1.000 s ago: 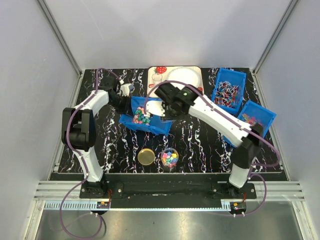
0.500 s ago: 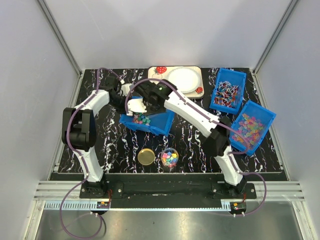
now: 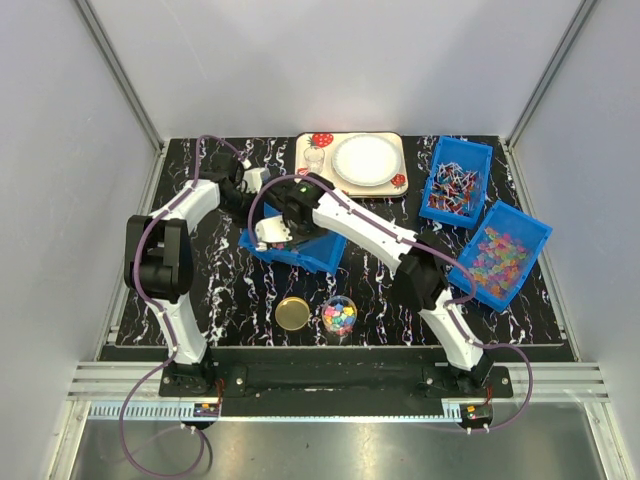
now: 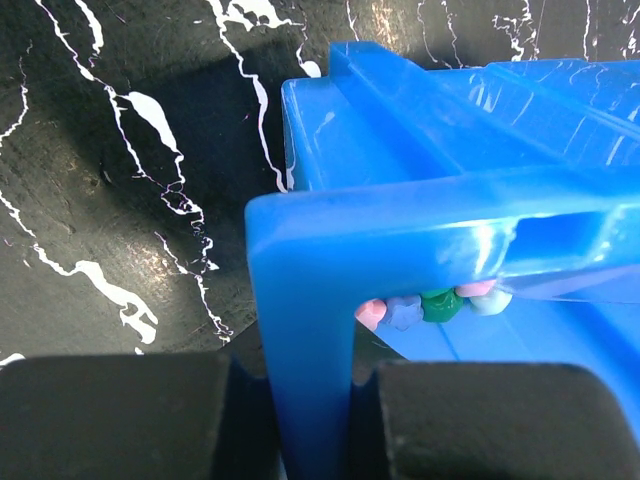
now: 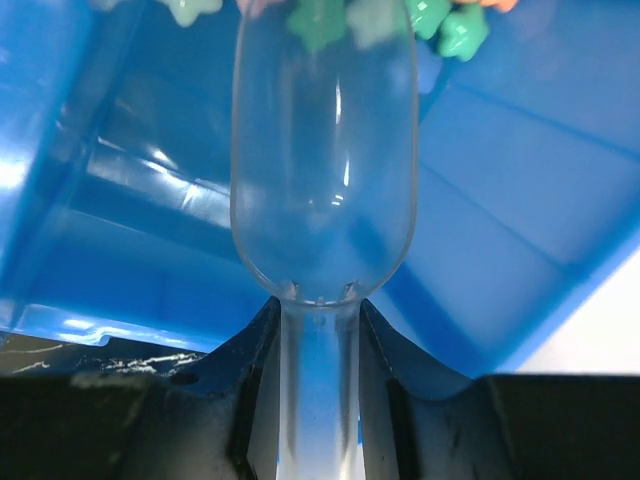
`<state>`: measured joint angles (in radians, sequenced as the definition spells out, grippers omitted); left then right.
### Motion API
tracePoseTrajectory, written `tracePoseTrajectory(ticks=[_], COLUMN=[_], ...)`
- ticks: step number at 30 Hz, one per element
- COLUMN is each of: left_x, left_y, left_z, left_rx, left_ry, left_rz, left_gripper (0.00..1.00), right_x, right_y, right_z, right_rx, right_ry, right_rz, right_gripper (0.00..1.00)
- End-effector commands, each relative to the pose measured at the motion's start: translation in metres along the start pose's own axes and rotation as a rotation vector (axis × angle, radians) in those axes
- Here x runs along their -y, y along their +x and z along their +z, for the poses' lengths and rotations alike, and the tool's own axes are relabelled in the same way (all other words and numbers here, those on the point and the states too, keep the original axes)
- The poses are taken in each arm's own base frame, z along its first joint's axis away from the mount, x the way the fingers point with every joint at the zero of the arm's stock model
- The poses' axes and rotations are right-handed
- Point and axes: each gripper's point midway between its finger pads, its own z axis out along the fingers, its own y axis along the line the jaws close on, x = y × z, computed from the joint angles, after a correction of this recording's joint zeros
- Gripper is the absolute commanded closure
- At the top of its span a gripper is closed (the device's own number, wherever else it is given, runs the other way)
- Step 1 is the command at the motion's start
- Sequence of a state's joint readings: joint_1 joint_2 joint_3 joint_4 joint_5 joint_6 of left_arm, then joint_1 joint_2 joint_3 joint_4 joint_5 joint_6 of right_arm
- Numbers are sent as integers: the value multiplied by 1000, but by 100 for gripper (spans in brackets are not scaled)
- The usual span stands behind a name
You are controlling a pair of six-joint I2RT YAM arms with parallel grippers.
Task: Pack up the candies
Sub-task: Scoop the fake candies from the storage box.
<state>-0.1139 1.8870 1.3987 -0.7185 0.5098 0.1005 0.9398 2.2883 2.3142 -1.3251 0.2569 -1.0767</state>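
The candies point(image 4: 432, 304) lie in a tilted blue bin point(image 3: 316, 254) at the table's left centre; a few of them show under its rim in the left wrist view. My left gripper point(image 4: 310, 420) is shut on the bin's corner wall point(image 4: 300, 330), at the bin's far left corner point(image 3: 252, 196). My right gripper point(image 5: 318, 390) is shut on the handle of a clear plastic spoon point(image 5: 324, 170). The spoon's empty bowl points into the bin, just short of the candies point(image 5: 330, 22). From above, the right gripper point(image 3: 272, 232) hangs over the bin's left part. A small clear jar point(image 3: 340, 316) in front holds more candies.
A gold lid point(image 3: 293, 313) lies left of the jar. A tray point(image 3: 313, 150) with a white plate point(image 3: 366, 160) sits at the back. Two blue bins stand on the right, one with stick sweets point(image 3: 456, 186), one with translucent sweets point(image 3: 498, 254).
The right arm has swung left, bringing the spoon from the bin's right side to over its left part. The bin of translucent sweets has come out from under the arm. The left gripper has kept still.
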Motion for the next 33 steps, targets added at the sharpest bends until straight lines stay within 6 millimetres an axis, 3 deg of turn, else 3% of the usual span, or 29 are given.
tracePoseTrajectory(ticks=[1, 7, 14, 18, 22, 26, 33], left_x=[18, 21, 20, 19, 18, 18, 19], left_y=[-30, -30, -30, -29, -30, -30, -30], left_z=[-15, -16, -16, -15, -17, -17, -18], left_rx=[87, 90, 90, 87, 94, 94, 95], left_ry=[53, 55, 54, 51, 43, 39, 38], left_rz=[45, 51, 54, 53, 54, 54, 52], left_gripper=[100, 100, 100, 100, 100, 100, 100], right_x=[-53, -55, -35, -34, -48, -61, -66], right_y=[49, 40, 31, 45, 63, 78, 79], right_z=[-36, -24, -42, -58, -65, -63, -53], right_rx=[-165, -145, -79, -111, -159, -214, -248], right_ry=[-211, -240, -160, -126, -148, -181, -207], right_rz=[-125, -124, -89, -87, -91, -100, -112], right_gripper=[100, 100, 100, 100, 100, 100, 100])
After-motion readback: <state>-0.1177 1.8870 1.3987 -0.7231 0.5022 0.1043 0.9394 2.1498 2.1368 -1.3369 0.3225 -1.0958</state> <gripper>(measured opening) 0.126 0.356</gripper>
